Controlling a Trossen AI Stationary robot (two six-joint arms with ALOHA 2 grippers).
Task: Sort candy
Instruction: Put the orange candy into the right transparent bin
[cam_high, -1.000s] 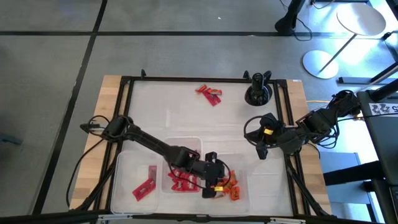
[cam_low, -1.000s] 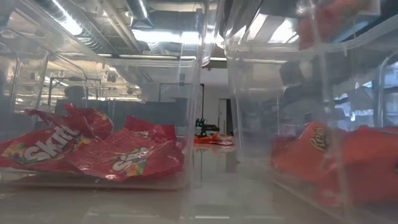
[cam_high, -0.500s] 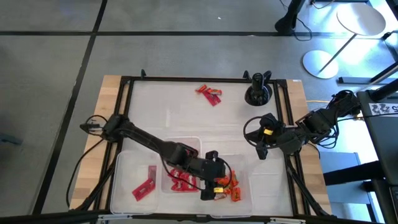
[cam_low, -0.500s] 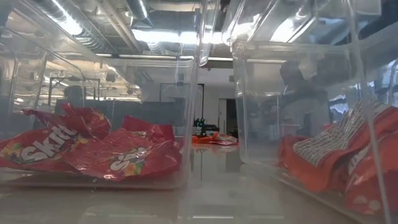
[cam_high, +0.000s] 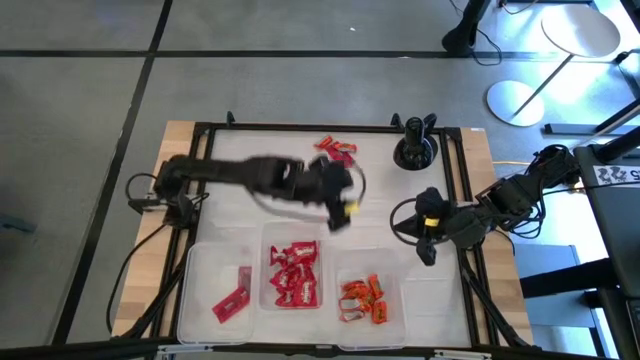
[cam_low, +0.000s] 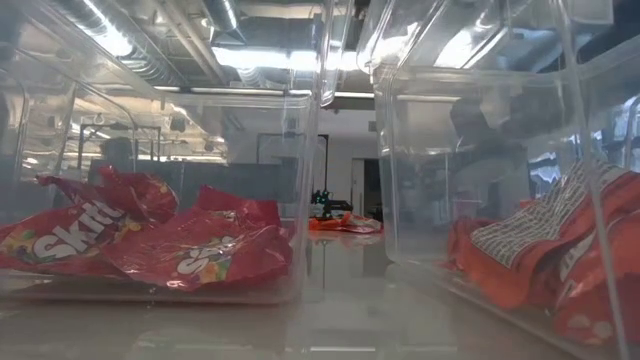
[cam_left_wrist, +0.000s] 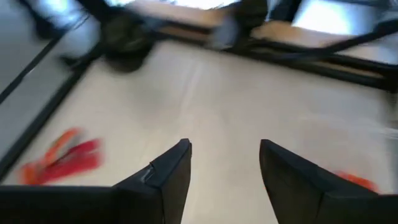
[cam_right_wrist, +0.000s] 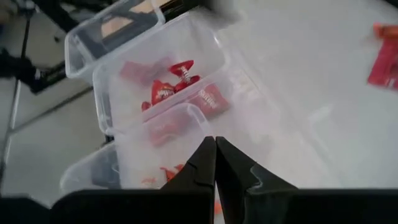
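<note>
Clear bins (cam_high: 300, 238) at table's 6 o'clock: red bars (cam_high: 233, 298), red packets (cam_high: 294, 274), orange pieces (cam_high: 361, 299), one kind each. Loose candy (cam_high: 336, 151) at 12 o'clock. Left gripper (cam_high: 340, 208) centre, fingers spread, empty. Right gripper (cam_high: 428, 252) at 3 o'clock, pinched closed, empty.

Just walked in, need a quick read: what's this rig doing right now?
It's sorting candy into clear bins. The left gripper, jaws open and empty, is mid-table, near the loose candy at the far edge. The bins at the near edge hold a flat red bar, red packets and orange pieces. The right gripper waits shut at the right side.
</note>
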